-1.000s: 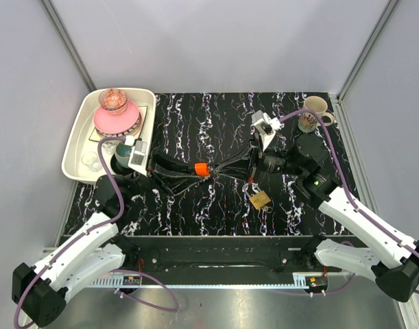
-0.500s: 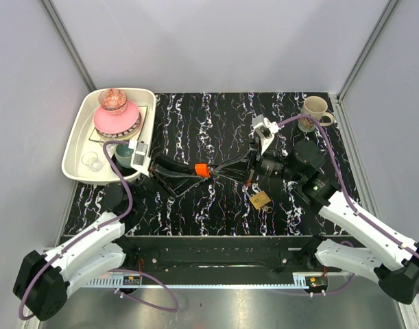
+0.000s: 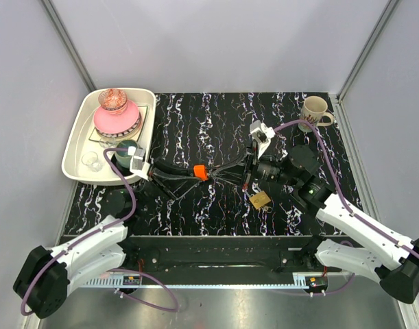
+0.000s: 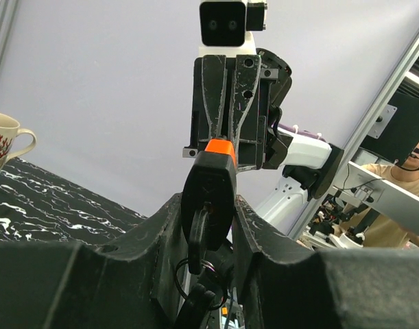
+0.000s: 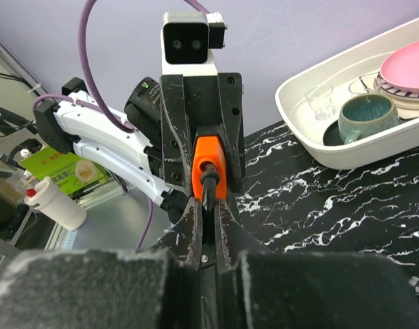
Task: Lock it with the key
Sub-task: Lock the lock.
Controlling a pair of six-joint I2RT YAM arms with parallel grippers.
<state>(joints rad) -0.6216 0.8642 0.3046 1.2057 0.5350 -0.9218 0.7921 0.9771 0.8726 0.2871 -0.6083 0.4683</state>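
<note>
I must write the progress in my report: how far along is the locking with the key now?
Done: the key is off the table, held in the air between the arms. In hand: the left hand grips its orange head, and the right hand pinches the dark part sticking out. Left: the brass padlock lies alone, with no key in it; inserting and turning remain.

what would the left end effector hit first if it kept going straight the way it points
Probably the right end effector, facing it head-on just beyond the key that the left end effector grips; the gap is hard to judge.
</note>
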